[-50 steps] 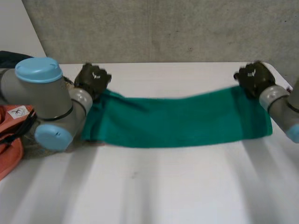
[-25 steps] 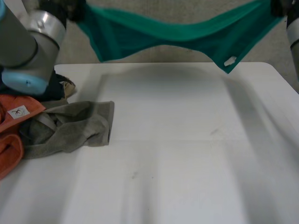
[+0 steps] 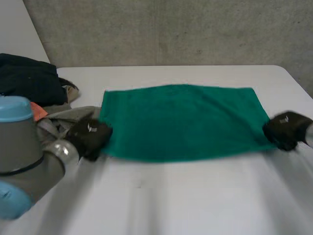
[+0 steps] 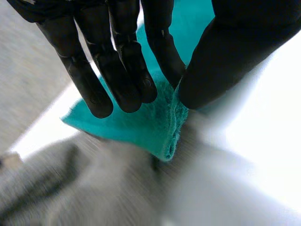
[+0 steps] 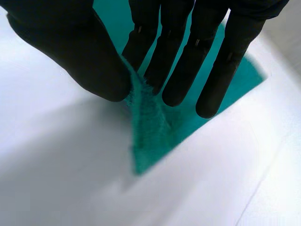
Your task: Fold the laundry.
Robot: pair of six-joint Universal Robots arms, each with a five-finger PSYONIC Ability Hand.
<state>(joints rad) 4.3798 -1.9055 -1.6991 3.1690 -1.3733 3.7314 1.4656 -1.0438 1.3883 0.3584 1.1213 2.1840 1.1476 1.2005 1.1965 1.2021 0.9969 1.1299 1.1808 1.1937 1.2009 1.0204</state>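
A green cloth (image 3: 181, 120) is stretched out over the middle of the white table (image 3: 195, 196), its near edge held up off it. My left hand (image 3: 89, 138) is at its near left corner. In the left wrist view that hand (image 4: 141, 61) pinches the green cloth (image 4: 141, 132) between thumb and fingers. My right hand (image 3: 287, 129) sits at the near right corner. In the right wrist view this hand (image 5: 155, 52) pinches the green cloth (image 5: 155, 127) at its corner in the same way.
A pile of laundry lies at the table's left: a grey cloth (image 3: 58, 120), a dark garment (image 3: 29, 83) behind it and a bit of orange cloth (image 3: 38, 110). The grey cloth (image 4: 84, 188) lies right under the left hand. A grey wall (image 3: 171, 29) rises behind.
Both hands swung the green cloth up high off the table, then brought it down toward the near side. It now is stretched out over the table, with the hands holding up its near corners.
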